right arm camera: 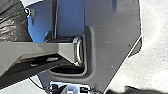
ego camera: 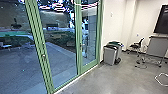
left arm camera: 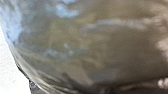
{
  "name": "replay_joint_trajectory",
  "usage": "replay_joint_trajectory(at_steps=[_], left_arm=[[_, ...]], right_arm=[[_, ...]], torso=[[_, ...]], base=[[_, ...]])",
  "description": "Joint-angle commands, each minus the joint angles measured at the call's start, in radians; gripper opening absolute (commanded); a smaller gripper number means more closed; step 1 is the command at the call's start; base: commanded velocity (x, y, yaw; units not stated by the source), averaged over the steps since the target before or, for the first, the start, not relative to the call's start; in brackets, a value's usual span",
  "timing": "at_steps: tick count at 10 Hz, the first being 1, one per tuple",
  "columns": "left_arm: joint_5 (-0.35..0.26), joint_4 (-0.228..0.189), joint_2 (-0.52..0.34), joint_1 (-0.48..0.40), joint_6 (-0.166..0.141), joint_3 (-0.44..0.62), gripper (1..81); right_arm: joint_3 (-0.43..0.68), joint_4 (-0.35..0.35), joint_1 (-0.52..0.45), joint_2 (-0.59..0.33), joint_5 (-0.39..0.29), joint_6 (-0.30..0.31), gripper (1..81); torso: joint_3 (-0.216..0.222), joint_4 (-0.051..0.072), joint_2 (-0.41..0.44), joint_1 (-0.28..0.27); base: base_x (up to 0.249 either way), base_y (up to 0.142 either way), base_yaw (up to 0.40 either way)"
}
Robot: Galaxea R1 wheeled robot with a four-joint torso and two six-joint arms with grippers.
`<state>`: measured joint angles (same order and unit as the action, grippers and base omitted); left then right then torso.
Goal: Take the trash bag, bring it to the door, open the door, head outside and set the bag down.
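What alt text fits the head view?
Tall green-framed glass doors on the left, facing a paved area outside; indoors, grey bins stand by the white wall just right of them, with a dark office chair and grey wheeled desk farther right.

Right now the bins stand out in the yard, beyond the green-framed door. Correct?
No. The door is green-framed, but the bins aren't out in the yard. The head view shows them indoors, on the grey floor by the white wall, just right of the door.
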<state>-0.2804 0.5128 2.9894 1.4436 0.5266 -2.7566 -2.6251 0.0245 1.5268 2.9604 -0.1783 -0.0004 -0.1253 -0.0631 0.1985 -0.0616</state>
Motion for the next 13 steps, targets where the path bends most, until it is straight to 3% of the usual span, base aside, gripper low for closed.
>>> replay_joint_trajectory(at_steps=[1,8,13], left_arm=[[-0.08,0.0,-0.004,-0.062,0.007,-0.002,1.0],[-0.08,0.0,-0.004,-0.061,0.007,-0.002,1.0],[-0.08,-0.002,-0.004,-0.062,0.007,-0.002,1.0]], right_arm=[[0.002,-0.003,-0.052,-0.004,-0.066,-0.006,81.1],[0.002,-0.006,-0.05,-0.002,-0.066,-0.006,81.1],[-0.001,-0.008,-0.053,-0.001,-0.066,-0.006,81.1]], torso=[[0.0,0.0,0.0,0.0],[0.0,0.0,0.0,0.0],[0.0,0.0,0.0,0.0]], base=[[0.149,-0.104,0.0],[0.149,-0.099,0.0],[0.137,-0.052,0.0]])
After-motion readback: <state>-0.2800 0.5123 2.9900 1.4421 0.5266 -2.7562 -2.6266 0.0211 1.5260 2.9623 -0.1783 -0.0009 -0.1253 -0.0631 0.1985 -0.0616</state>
